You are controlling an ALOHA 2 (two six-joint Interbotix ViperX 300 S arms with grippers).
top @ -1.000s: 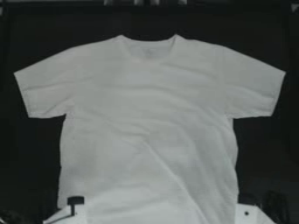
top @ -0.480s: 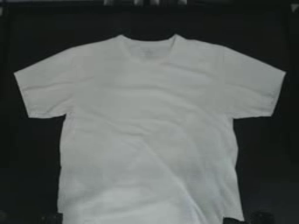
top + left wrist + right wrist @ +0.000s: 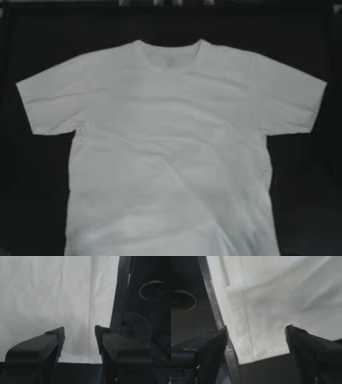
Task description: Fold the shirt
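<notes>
Top view showed the shirt (image 3: 170, 150) spread flat and face up across the middle of the dark table (image 3: 27, 200), collar toward the far edge, both short sleeves extended out to the sides, and the hem running off the near edge of the picture. You had neither arm within that overhead picture at this moment. Soft creases ran diagonally across the lower body of the cloth; the sleeves lay only lightly creased. Left wrist view showed your left gripper (image 3: 79, 332) poised above the hem near one lower corner of the shirt (image 3: 50, 293), jaws parted with a moderate gap and nothing held between them; white cloth was visible through the gap, and the hem edge lay just short of the jaw bases. A side edge of the garment ran beside a dark table strip in that view. Right wrist view showed your right gripper (image 3: 256, 328) likewise over the opposite lower corner of the shirt (image 3: 281, 301), jaws spread wide and holding nothing, with the corner of the hem lying between them. Whether either set of fingertips touched the cloth could not be determined.
</notes>
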